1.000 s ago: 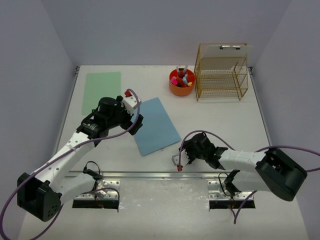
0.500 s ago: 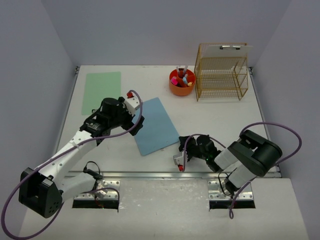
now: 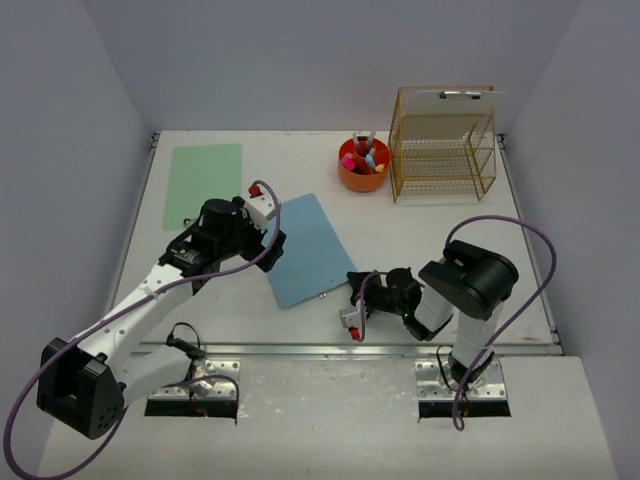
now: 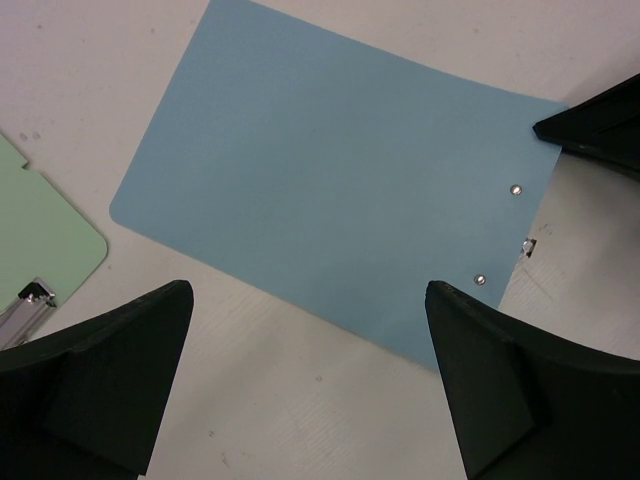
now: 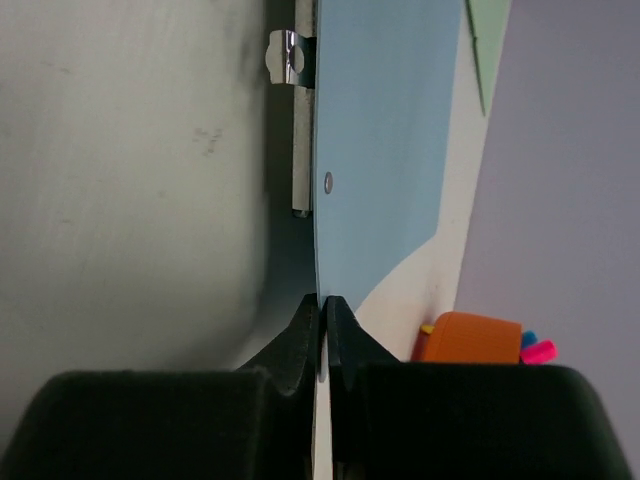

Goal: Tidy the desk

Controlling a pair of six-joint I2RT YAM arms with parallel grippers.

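The white desk (image 3: 430,240) holds a blue clipboard (image 3: 305,250) lying with its rivets up, its metal clip (image 5: 290,55) underneath. My right gripper (image 3: 356,281) is shut on the board's near right edge; in the right wrist view the fingers (image 5: 322,300) pinch the blue board (image 5: 375,150) edge-on. My left gripper (image 3: 266,241) is open and empty just above the board's left edge; in the left wrist view its fingers (image 4: 308,300) straddle the board's edge and bare desk. A green clipboard (image 3: 203,180) lies at the back left and also shows in the left wrist view (image 4: 40,245).
An orange cup (image 3: 363,172) of pens stands at the back, beside a gold wire rack (image 3: 443,150) with a white clipboard (image 3: 460,98) on top. A metal rail (image 3: 330,348) runs along the desk's front edge. Lavender walls close in three sides.
My right arm has folded back and its gripper has moved left onto the blue clipboard's near right edge and shut on it. The board has shifted slightly left. My left gripper barely moved.
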